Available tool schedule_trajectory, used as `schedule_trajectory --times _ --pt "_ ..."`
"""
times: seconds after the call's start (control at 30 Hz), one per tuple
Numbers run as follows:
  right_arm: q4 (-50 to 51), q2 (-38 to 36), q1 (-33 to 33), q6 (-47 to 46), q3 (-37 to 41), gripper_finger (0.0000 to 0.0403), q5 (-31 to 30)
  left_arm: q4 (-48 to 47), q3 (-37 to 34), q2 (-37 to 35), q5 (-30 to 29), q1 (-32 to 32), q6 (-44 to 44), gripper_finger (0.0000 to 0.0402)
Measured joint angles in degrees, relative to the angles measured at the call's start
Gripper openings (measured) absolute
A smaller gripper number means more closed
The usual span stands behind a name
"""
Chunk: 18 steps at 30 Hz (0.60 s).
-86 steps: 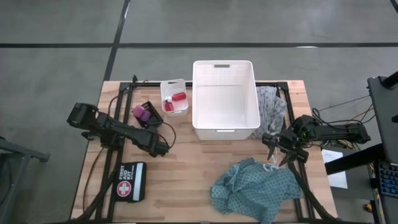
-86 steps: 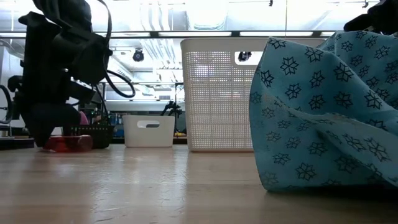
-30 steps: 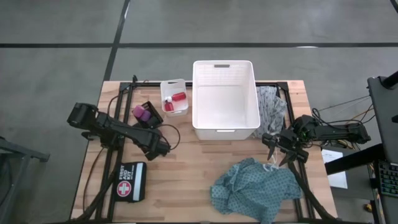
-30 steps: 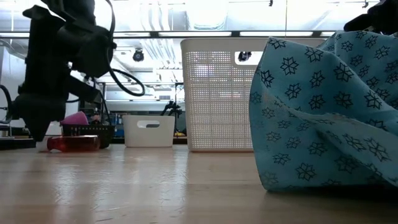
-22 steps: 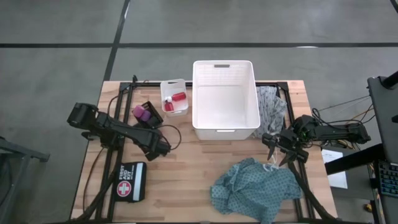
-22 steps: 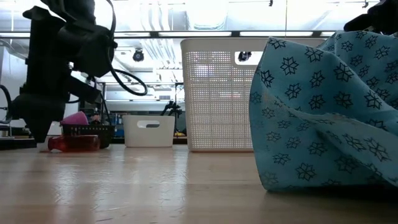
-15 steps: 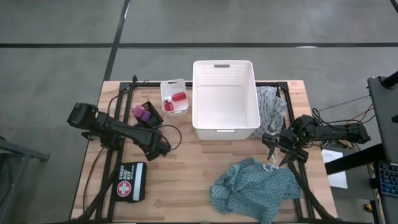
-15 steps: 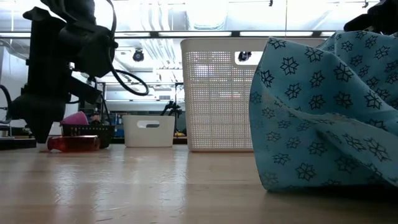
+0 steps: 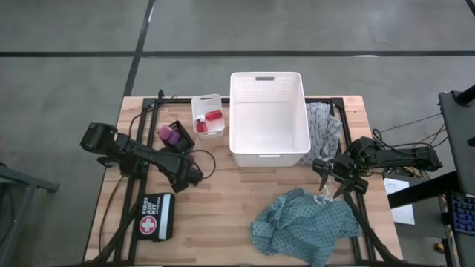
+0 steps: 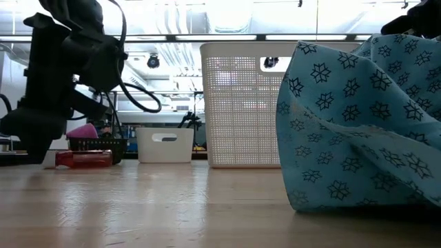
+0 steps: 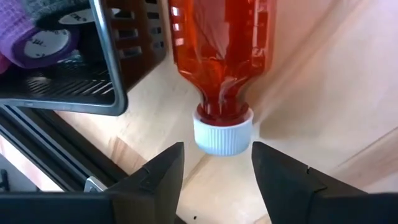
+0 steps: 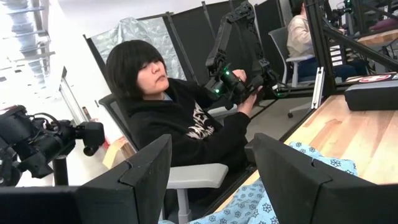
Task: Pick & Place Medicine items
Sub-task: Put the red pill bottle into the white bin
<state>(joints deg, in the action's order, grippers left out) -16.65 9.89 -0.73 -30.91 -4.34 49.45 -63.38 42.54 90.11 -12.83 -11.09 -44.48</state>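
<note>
A small red bottle [image 11: 221, 50] with a white cap [image 11: 222, 132] lies on its side on the table's left part [image 10: 86, 159], beside a black basket [image 11: 93, 62] holding purple and pink pieces [image 9: 168, 134]. My left gripper [image 11: 217, 152] points steeply down at the bottle's cap end [image 9: 189, 178]. It is open, with one finger on each side of the cap and a gap showing at both. Another red bottle [image 9: 211, 117] lies in a small white tray [image 9: 199, 102]. My right gripper [image 9: 334, 184] waits open at the table's right edge, holding nothing [image 12: 211, 149].
A large white basket [image 9: 269, 157] stands at the far middle, with a grey patterned cloth [image 9: 324, 127] to its right. A teal patterned cloth [image 9: 304, 226] lies crumpled at the near right. A black first-aid pouch [image 9: 156, 216] lies near left. A person sits beyond the table [image 12: 168, 118].
My left gripper has rolled a little about its own axis at the bottle's cap end, and in the low view its lower end now shows broader. The red bottle has shifted and turned a little.
</note>
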Motion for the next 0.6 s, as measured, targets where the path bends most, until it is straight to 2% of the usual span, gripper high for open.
schedule_trajectory --times 0.33,0.6 --pt "0.0 0.0 0.0 0.0 0.0 0.0224 0.0 2.25 -0.15 0.0 -0.76 0.18 0.14 0.0248" --pt "0.0 0.0 0.0 0.0 0.0 0.0224 0.0 2.9 -0.33 0.0 -1.72 0.85 -0.3 0.0254"
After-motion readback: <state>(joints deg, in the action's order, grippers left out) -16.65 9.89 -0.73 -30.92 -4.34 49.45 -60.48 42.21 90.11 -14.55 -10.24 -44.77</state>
